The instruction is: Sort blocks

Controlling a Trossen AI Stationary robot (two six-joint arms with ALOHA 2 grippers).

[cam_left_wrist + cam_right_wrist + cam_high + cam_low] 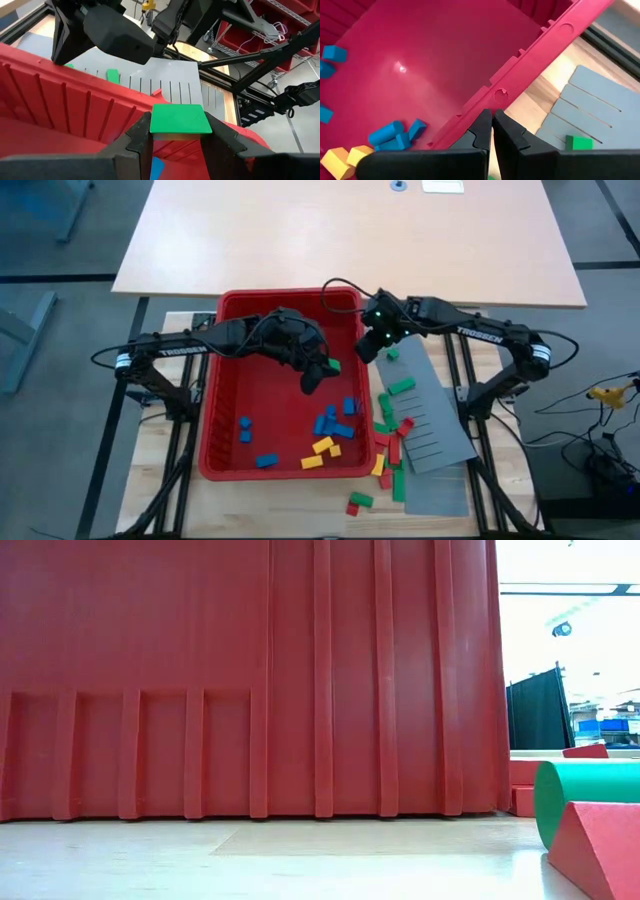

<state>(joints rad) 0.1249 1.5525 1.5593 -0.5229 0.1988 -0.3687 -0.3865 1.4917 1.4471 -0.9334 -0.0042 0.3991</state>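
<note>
My left gripper held a green block tight, up over the red bin's right side. It could have slipped back in. My right gripper was shut and empty over the rim. I counted about seven blue, three yellow blocks inside.

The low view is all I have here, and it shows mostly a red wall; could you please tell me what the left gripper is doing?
Observer: The left gripper is over the red bin, shut on a green block.
Operator: Thank you. Where is the right gripper?
Observer: The right gripper hangs at the bin's right rim, fingers shut, holding nothing.
Operator: What remains inside the bin?
Observer: Only blue blocks and yellow blocks; red and green ones lie outside, by the grey panel.
</note>
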